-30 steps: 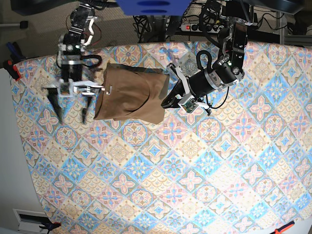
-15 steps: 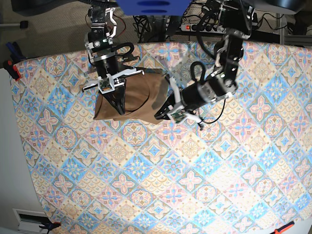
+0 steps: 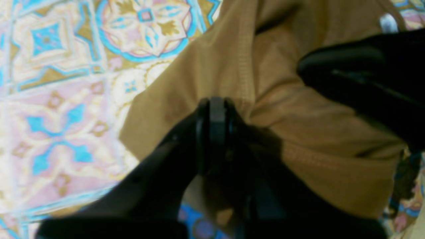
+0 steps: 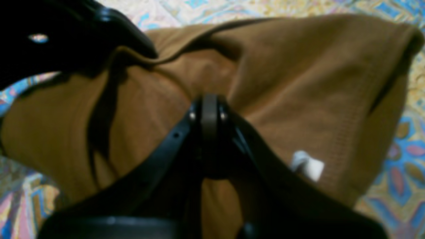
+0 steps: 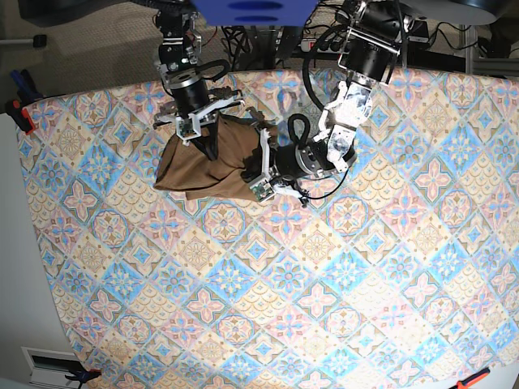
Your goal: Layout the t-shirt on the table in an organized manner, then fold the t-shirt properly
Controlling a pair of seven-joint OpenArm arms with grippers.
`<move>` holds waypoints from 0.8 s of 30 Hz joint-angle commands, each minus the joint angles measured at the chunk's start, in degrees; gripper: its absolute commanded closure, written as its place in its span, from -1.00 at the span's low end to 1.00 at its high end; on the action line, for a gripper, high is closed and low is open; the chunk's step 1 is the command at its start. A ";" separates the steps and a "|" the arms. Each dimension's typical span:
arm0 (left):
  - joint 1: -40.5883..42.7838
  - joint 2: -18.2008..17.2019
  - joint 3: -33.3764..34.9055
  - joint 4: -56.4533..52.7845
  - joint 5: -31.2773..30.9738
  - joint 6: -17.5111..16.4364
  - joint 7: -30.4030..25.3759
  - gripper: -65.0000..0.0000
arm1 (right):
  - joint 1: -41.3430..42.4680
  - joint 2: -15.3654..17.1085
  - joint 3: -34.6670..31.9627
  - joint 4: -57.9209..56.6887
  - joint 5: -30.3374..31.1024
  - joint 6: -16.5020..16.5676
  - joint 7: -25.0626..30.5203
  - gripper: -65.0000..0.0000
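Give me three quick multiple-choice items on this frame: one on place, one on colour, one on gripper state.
1. Where on the table does the t-shirt lie?
A. far edge, beneath both arms
B. centre
C. near edge

2. The t-shirt's colour?
A. blue
B. tan-brown
C. white

3. How is the right gripper?
A. wide open above bare table
B. out of sight
C. shut on the fabric

Key:
1 A, the base view shows it bunched by the arm mounts.
2 B, plain brown in all views.
3 C, its wrist view shows jaws together with cloth puckering at them; the left gripper looks alike.
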 commanded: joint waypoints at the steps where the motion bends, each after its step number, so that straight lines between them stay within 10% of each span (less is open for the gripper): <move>1: -0.62 0.15 -0.01 -0.56 0.66 -0.16 1.15 1.00 | -0.14 -0.14 -0.05 -0.72 0.02 0.26 -0.34 1.00; 24: -4.05 2.70 0.26 11.40 0.66 -0.16 1.59 1.00 | -2.17 -0.14 1.18 21.34 -0.07 0.08 -4.65 1.00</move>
